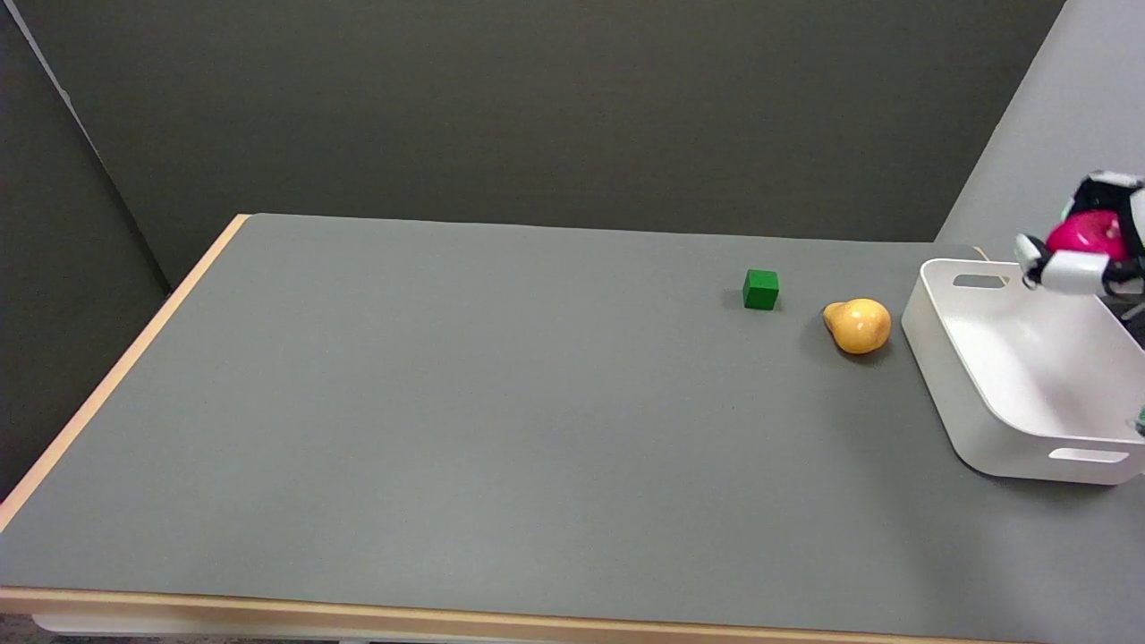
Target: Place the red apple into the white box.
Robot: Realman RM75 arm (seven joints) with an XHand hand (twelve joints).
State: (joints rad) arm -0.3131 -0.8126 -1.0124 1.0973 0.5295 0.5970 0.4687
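Right hand (1096, 240): at the right edge of the frame, upper right, raised above the far end of the box; partly cut off by the frame edge. Fingers (1069, 271) curled around the apple (1087, 234), holding it in the air; one white finger runs beneath the fruit, black-and-white parts wrap over its top. Apple: red-pink, mostly enclosed, clear of the box floor and not yet inside. Box (962, 380): white, rounded corners, slot handles at far and near ends, at the right of the frame on the surface (447, 402), its right side cut off. Pear (859, 326): yellow, lying on its side just left of the box, apart from it. Cube (760, 290): green, left of the pear, near it. Surface: grey with a pale wood edge.
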